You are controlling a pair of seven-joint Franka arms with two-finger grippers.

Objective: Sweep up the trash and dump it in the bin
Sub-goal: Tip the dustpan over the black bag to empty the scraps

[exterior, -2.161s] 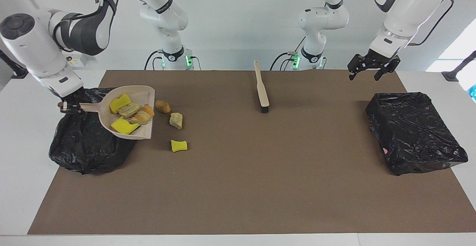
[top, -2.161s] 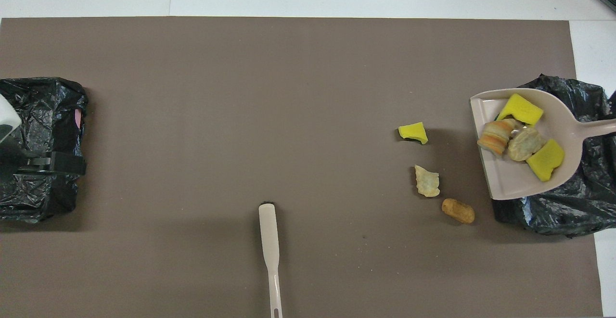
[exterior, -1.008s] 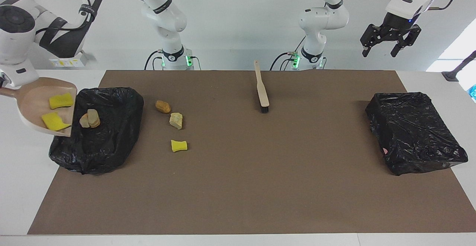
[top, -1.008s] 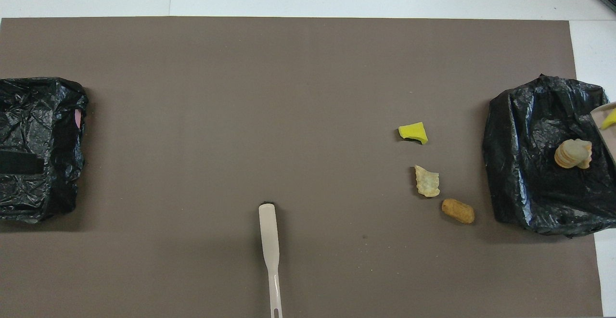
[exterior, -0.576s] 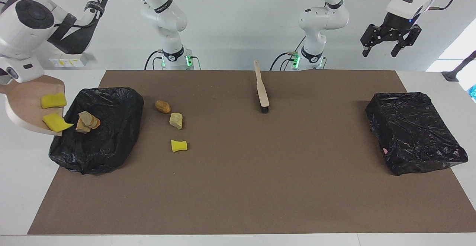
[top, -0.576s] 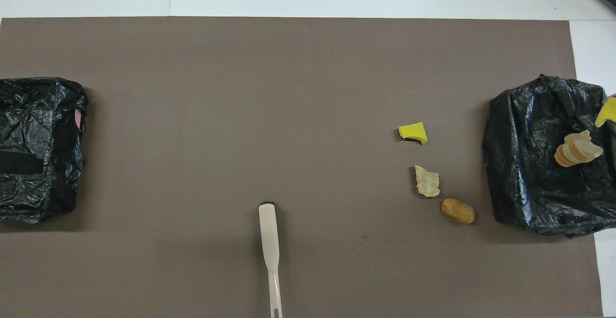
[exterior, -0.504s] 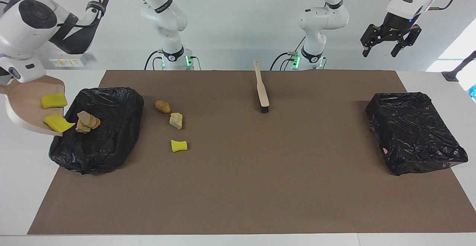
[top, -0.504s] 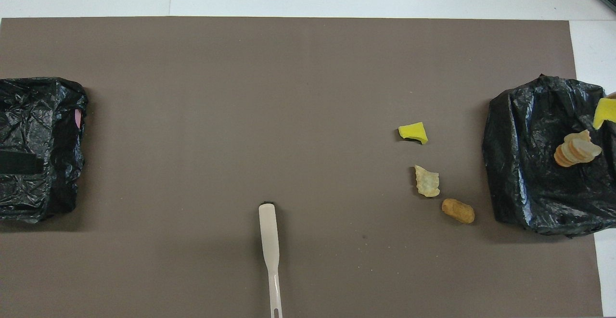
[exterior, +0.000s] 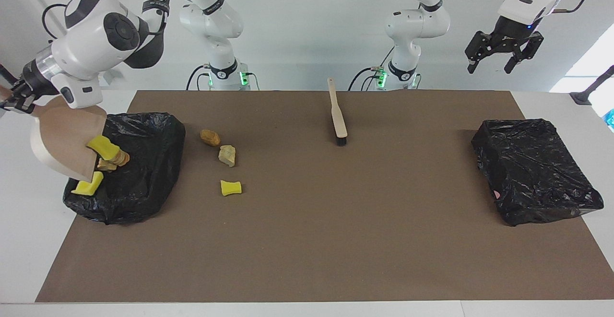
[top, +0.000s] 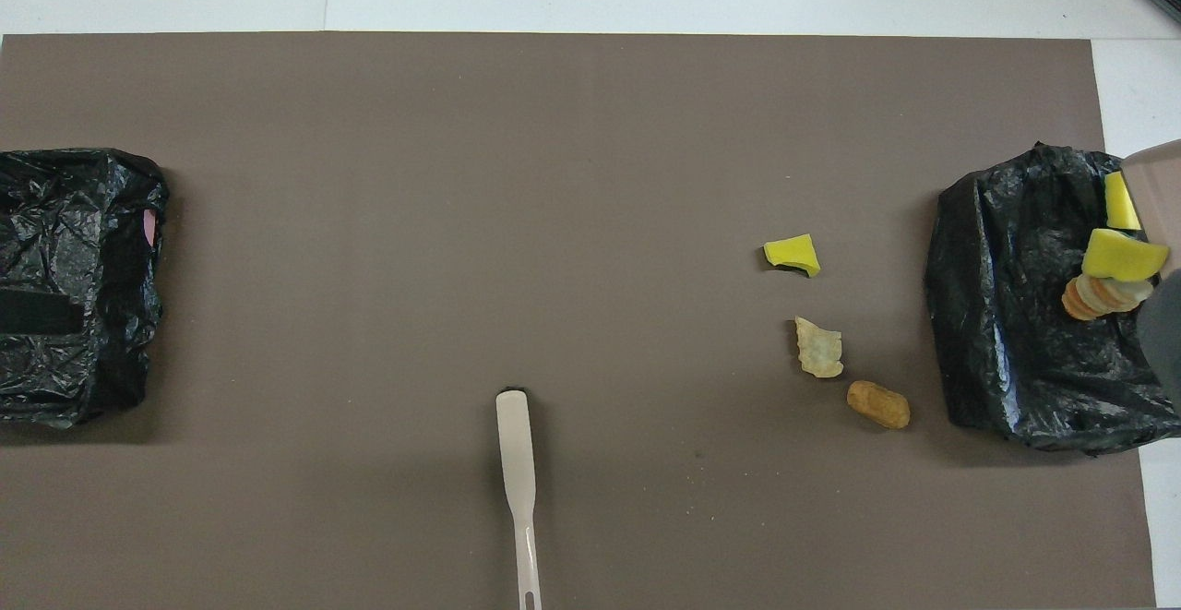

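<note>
My right gripper (exterior: 13, 99) is shut on the handle of the beige dustpan (exterior: 62, 137), tipped steeply over the black-lined bin (exterior: 144, 163) at the right arm's end of the table. One yellow sponge (exterior: 104, 148) slides off the pan's lip; another (exterior: 88, 185) lies at the bin's rim. Bread-like chunks (exterior: 113, 161) lie in the bin. Trash on the mat beside the bin: an orange-tan chunk (exterior: 210, 137), a beige lump (exterior: 227, 156) and a yellow sponge piece (exterior: 230, 188). My left gripper (exterior: 494, 65) hangs open and high over the left arm's end.
The beige brush (exterior: 338, 114) lies on the brown mat near the robots, bristles pointing away from them. A second black-bagged bin (exterior: 535, 168) sits at the left arm's end of the table. White tabletop borders the mat (top: 554, 176).
The right arm has tilted the dustpan more steeply over the bin; both yellow sponges slid down, one dropping to the bin's rim. The left arm has risen a little.
</note>
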